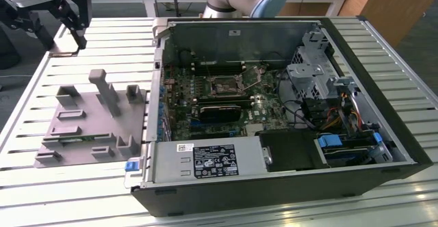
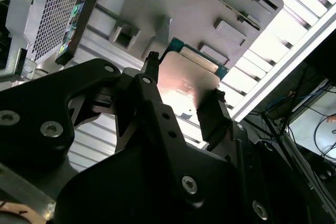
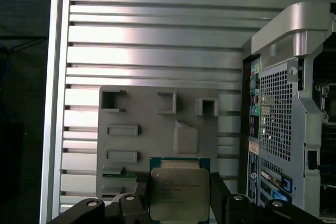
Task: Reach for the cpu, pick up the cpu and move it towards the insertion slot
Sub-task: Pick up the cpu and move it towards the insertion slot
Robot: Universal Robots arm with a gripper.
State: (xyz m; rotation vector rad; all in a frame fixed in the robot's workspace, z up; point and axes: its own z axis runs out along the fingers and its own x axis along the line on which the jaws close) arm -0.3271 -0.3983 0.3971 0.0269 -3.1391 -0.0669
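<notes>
Claw (image 1: 65, 43), upper left in the exterior view, pinches one cpu (image 3: 178, 192); one slot (image 1: 224, 86) sits mid-frame, pretty far off.

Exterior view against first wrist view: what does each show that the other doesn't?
Exterior view: the inside of the open computer case, with the insertion slot on the green board.

First wrist view: the silvery top and green edge of the cpu, clamped between the fingers of the gripper, and the case's perforated rear panel.

Both: the grey fixture on the slatted table beside the case, and the gripper.
</notes>
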